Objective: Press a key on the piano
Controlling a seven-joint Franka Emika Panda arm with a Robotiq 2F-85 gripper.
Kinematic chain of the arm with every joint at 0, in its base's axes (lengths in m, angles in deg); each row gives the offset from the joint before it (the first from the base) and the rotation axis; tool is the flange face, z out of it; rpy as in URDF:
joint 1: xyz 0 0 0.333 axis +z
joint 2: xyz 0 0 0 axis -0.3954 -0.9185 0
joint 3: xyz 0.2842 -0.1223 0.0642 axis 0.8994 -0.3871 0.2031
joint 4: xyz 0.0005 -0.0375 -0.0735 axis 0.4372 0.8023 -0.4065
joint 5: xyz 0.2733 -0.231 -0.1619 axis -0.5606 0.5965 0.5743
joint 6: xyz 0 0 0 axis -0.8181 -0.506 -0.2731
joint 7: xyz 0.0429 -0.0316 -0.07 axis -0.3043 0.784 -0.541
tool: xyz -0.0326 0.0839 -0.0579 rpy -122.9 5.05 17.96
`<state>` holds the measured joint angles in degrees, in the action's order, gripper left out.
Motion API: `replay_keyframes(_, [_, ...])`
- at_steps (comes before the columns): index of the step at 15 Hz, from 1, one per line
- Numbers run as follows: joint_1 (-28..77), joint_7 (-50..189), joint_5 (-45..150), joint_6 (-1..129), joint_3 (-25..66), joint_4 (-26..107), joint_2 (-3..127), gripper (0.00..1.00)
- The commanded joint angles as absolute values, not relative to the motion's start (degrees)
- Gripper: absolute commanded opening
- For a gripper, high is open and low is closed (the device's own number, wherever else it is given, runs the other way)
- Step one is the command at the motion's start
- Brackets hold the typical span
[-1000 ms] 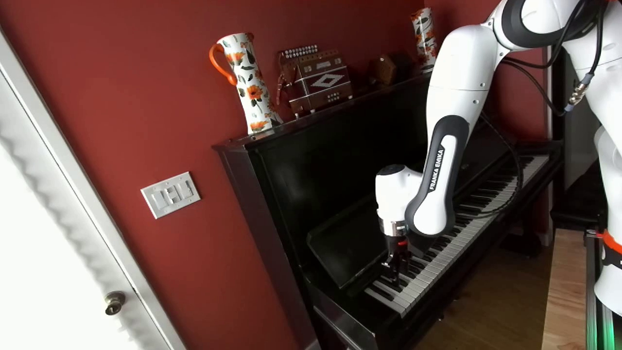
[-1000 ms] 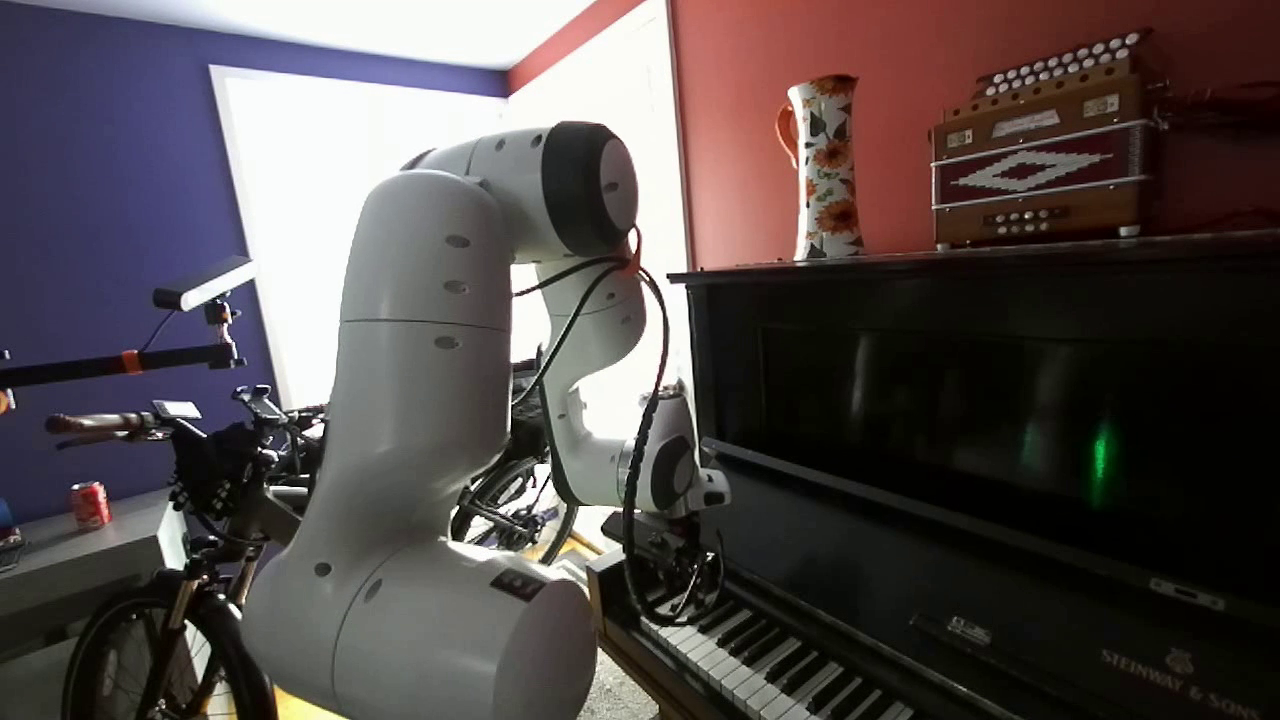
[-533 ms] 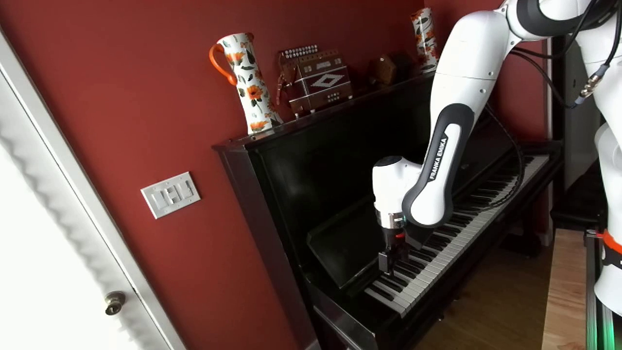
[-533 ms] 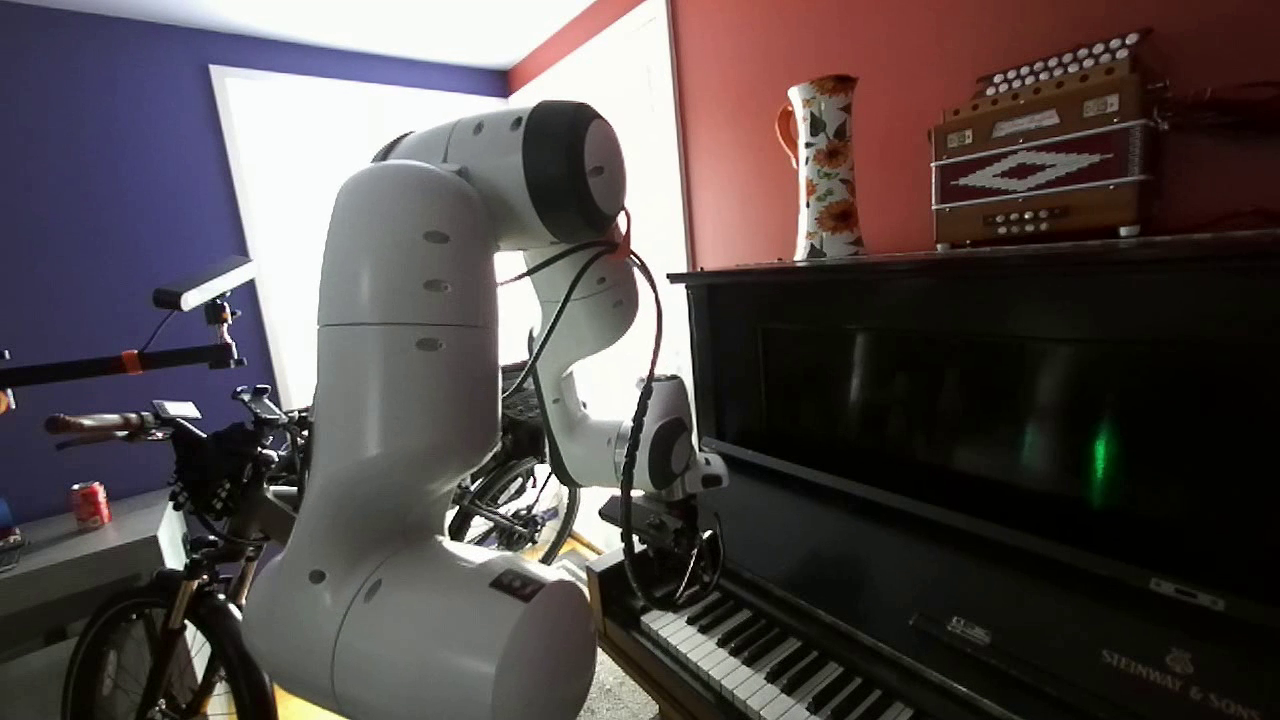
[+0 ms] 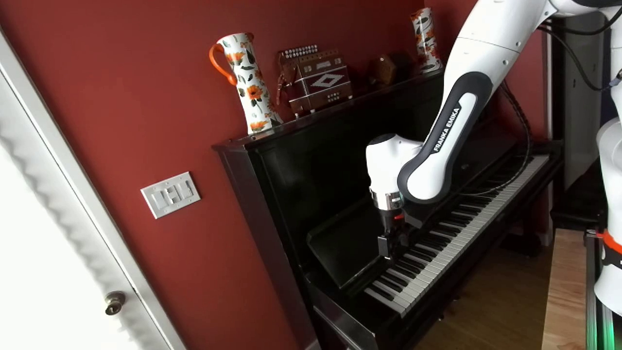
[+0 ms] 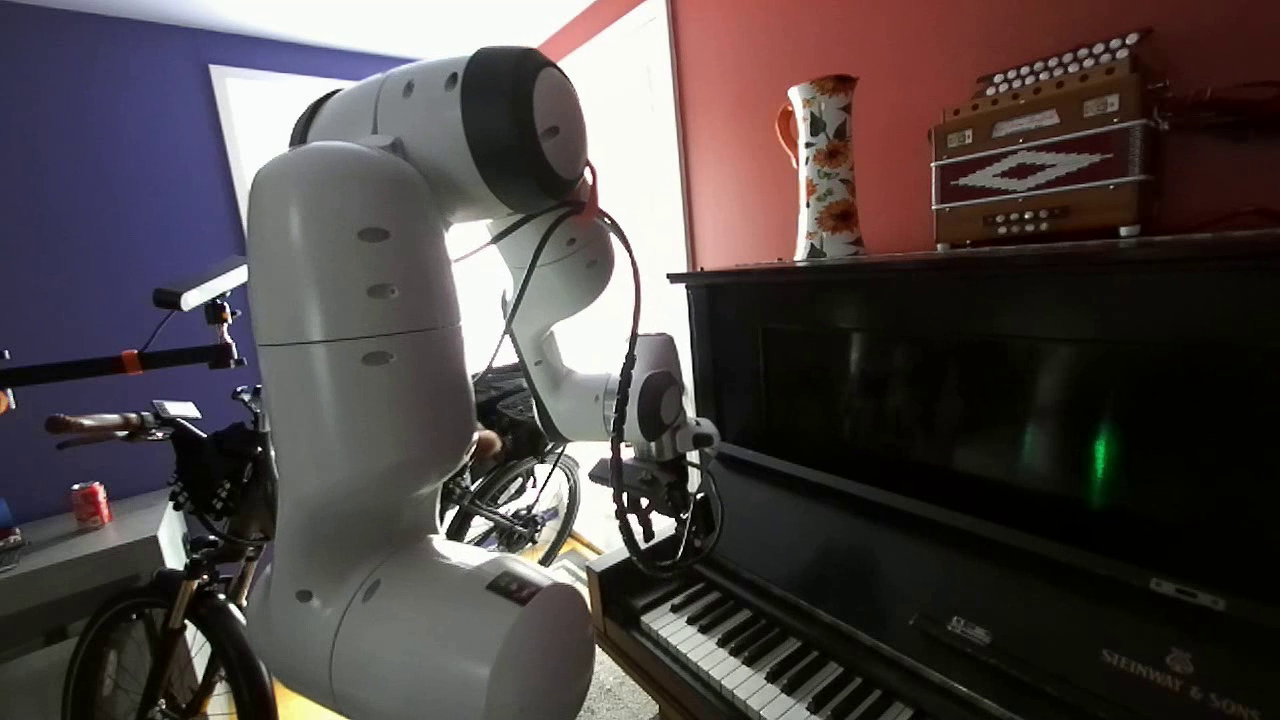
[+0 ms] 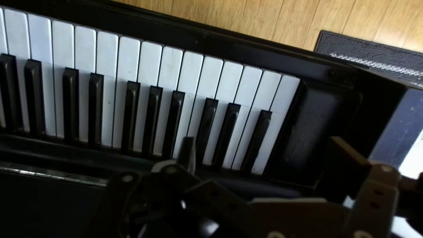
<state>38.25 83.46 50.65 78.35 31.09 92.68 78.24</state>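
Note:
The glossy black piano (image 5: 311, 165) stands against the red wall; it shows in an exterior view (image 6: 960, 400) too. Its row of white and black keys (image 5: 440, 265) also fills the upper wrist view (image 7: 150, 64), with the row's end at right. My gripper (image 5: 394, 249) hangs fingers down above the keys near that end, apart from them as far as I can see. In an exterior view the gripper (image 6: 680, 525) is partly hidden by a cable. In the wrist view the gripper (image 7: 269, 150) has its fingers wide apart with nothing between them.
On the piano's top stand a flowered jug (image 5: 250, 87), an accordion (image 5: 320, 80) and another flowered vase (image 5: 425, 41). A folded-down panel (image 5: 342, 248) sits behind the keys. A bicycle (image 6: 520, 500) stands behind the arm. A wooden bench edge (image 5: 563, 291) is near the base.
My gripper has risen away from the keys, and the arm has drawn up and back. The fingers look farther apart than one second ago. The piano has not moved.

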Motion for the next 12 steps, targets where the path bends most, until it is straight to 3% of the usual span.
replay_keyframes(1, [36.7, 82.4, 48.0, 72.1, 33.0, 94.1, 84.6, 1.0])
replay_keyframes(12, [36.2, 83.0, 45.7, 59.7, 35.2, 93.9, 97.3, 1.0])
